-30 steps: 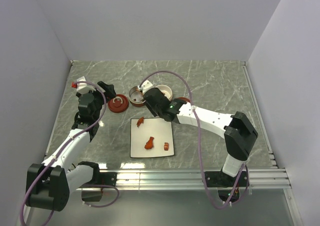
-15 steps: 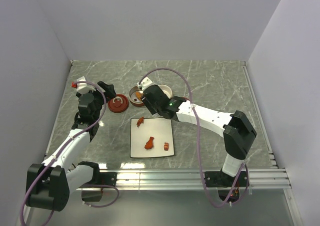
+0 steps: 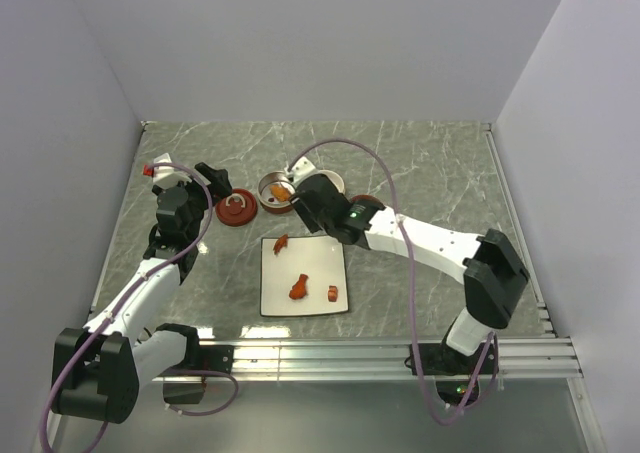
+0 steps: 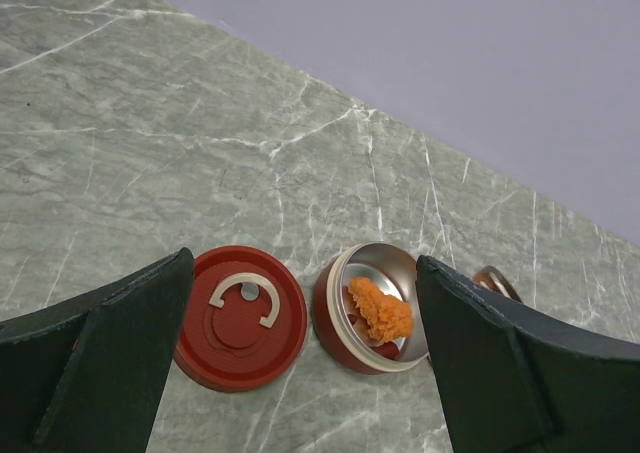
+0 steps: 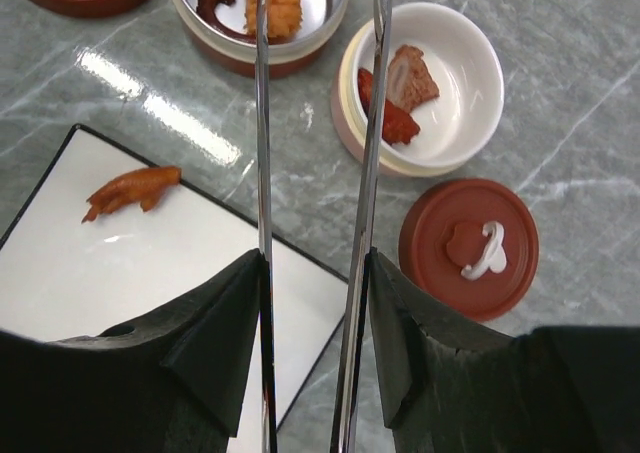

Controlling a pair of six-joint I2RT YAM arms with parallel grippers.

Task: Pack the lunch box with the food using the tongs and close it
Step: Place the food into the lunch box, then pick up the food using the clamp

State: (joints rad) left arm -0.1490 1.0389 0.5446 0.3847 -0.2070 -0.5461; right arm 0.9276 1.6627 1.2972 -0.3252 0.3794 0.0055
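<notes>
The long thin silver metal tongs [image 5: 262,123] are pinched in the jaws of the right gripper [image 5: 315,318]; those of the left gripper [image 4: 303,273] are spread wide.

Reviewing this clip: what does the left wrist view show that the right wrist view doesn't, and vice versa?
Left wrist only: the whole red lid with its white handle, framed by the open left gripper. Right wrist only: the tongs in the right gripper, the white plate, the white bowl and a second lid. Both: the metal bowl holding an orange piece.
</notes>
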